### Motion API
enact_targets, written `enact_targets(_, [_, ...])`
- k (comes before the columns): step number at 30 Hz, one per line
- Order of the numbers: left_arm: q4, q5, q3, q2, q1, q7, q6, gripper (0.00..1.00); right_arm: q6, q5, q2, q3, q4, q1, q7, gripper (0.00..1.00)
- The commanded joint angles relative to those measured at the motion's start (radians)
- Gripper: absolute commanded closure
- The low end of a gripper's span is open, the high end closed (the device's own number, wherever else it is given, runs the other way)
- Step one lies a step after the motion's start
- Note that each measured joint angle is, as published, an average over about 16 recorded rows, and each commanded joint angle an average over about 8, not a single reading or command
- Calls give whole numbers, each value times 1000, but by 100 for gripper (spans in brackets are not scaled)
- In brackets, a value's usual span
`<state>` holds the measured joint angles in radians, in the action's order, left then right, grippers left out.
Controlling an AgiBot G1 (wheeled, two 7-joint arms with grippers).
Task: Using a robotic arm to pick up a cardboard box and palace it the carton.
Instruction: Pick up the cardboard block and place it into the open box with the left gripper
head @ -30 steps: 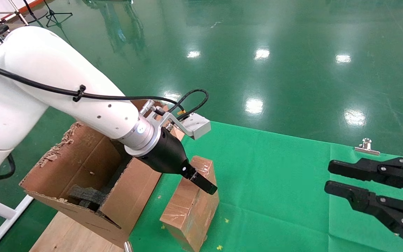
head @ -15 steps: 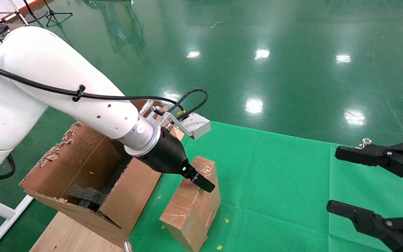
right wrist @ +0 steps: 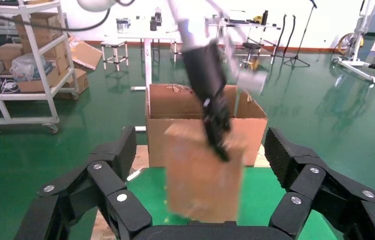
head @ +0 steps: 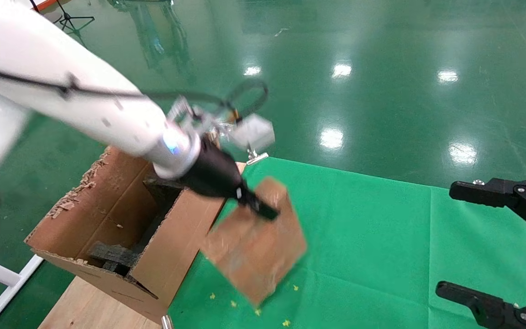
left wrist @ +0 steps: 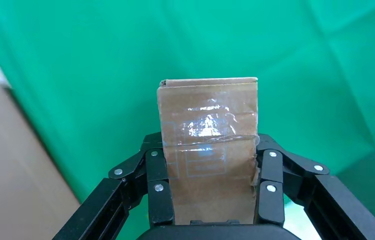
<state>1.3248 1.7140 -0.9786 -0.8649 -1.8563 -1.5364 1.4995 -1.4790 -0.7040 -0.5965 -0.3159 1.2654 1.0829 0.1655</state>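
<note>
- Green-draped counter [head: 372,228]: broad bare cloth between the two arms, far edge held by a silver clip [head: 256,157], a few yellow crumbs near the front.
- Carton [head: 121,219]: stood at the counter's left edge, top open, flaps ragged and torn, black foam blocks [head: 110,256] lying inside at the bottom; room above the opening partly blocked by the robotic arm.
- Robotic arm [head: 85,105]: reached in from the left, above the carton's right wall.
- Cardboard box [head: 256,244]: hung tilted in the air, lifted off the cloth, just right of the carton's right wall, outside the carton.
- Left pincer [left wrist: 209,172]: clenched on the cardboard box, one finger [left wrist: 158,187] pressed against each long side, the taped end jutting past the tips.
- Right pincer [right wrist: 195,200]: released, fingers spread wide, held at the counter's right side, well apart from box and carton.
</note>
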Motion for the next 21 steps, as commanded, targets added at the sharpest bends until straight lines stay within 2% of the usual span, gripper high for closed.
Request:
enact_targets(1, [-1, -9, 18, 13, -27, 24, -10, 100, 0, 0, 0, 0, 0, 0, 0, 0])
enact_targets(7, [-9, 15, 81, 82, -168, 117, -18, 100, 0, 0, 0, 0, 0, 0, 0, 0])
enact_targets(13, [-47, 92, 89, 163, -267, 216, 19, 100, 0, 0, 0, 0, 0, 0, 0, 0])
enact_targets(17, [-96, 133, 74, 225, -269, 307, 25, 100, 0, 0, 0, 0, 0, 0, 0, 0])
enact_targets(21, [-162, 135, 64, 286, -217, 397, -12, 100, 0, 0, 0, -1, 0, 0, 0, 0])
